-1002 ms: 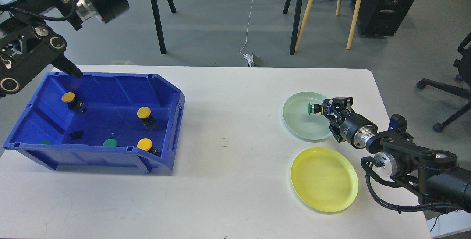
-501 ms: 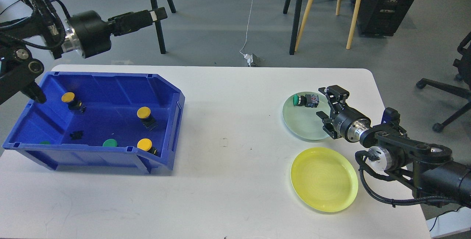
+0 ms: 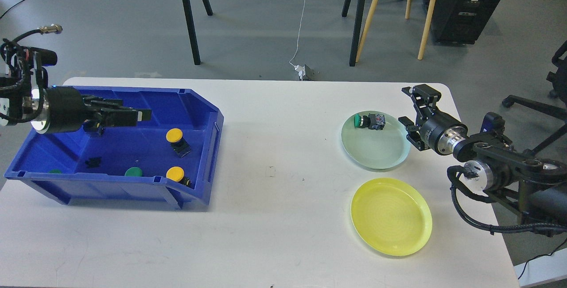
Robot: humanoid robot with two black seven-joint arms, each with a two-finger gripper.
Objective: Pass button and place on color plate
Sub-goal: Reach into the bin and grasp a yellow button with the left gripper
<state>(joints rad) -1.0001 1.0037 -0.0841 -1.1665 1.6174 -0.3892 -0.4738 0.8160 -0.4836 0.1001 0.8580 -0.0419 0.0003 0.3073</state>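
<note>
A green button [image 3: 367, 121] lies on its side on the pale green plate [image 3: 376, 151]. The yellow plate [image 3: 391, 216] in front of it holds nothing. My right gripper [image 3: 414, 108] is open and empty, just right of the green plate. The blue bin [image 3: 201, 155] at the left holds three yellow buttons [image 3: 175, 136] [image 3: 176, 174] and a green button [image 3: 133, 172]; another green one [image 3: 55, 171] shows at its left corner. My left gripper [image 3: 133, 115] reaches over the bin's back part; its fingers point right and look close together and empty.
A small black part [image 3: 93, 161] lies on the bin floor. Chair and easel legs [image 3: 190, 17] stand on the floor beyond the table's far edge. An office chair base [image 3: 536, 110] is off the table's right side.
My right gripper let go of the green button on the green plate and drew back to the right. My left arm swung down from above and now reaches over the blue bin.
</note>
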